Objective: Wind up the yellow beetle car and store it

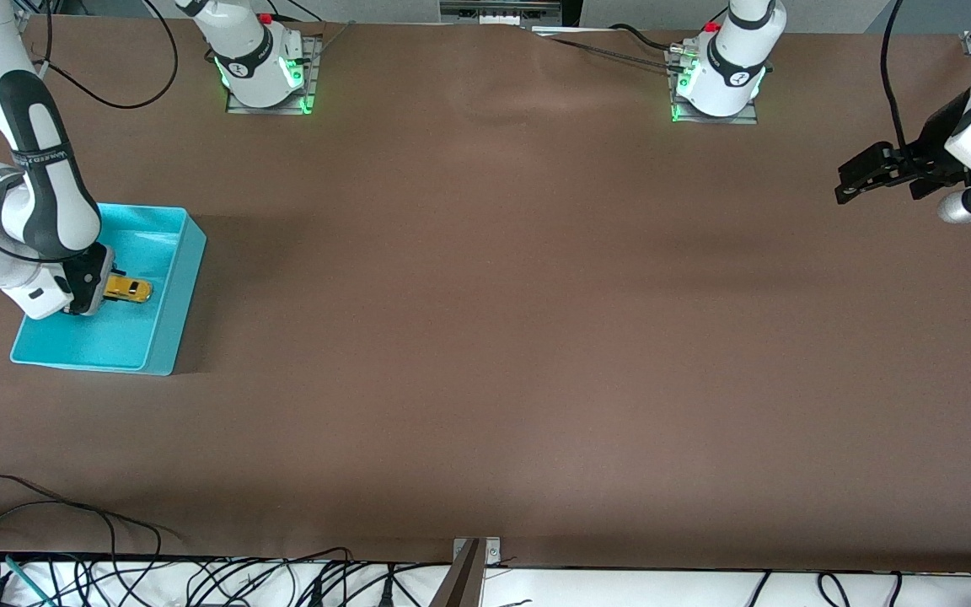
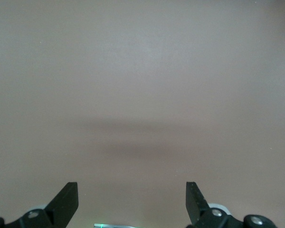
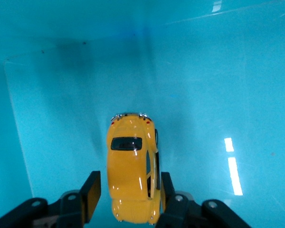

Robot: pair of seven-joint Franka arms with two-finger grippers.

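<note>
Right gripper sits low in the turquoise bin, fingers flanking the yellow beetle car; grip or gap, can't tell. Left gripper waits wide open and empty over bare table.

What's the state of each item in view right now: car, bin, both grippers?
yellow beetle car: upright on its wheels, inside the bin, between the right gripper's fingers.
turquoise bin: open-topped, at the right arm's end of the table, holding only the car.
right gripper: down in the bin, fingers slightly parted either side of the car.
left gripper: open, empty, waiting over bare table at the left arm's end.
</note>
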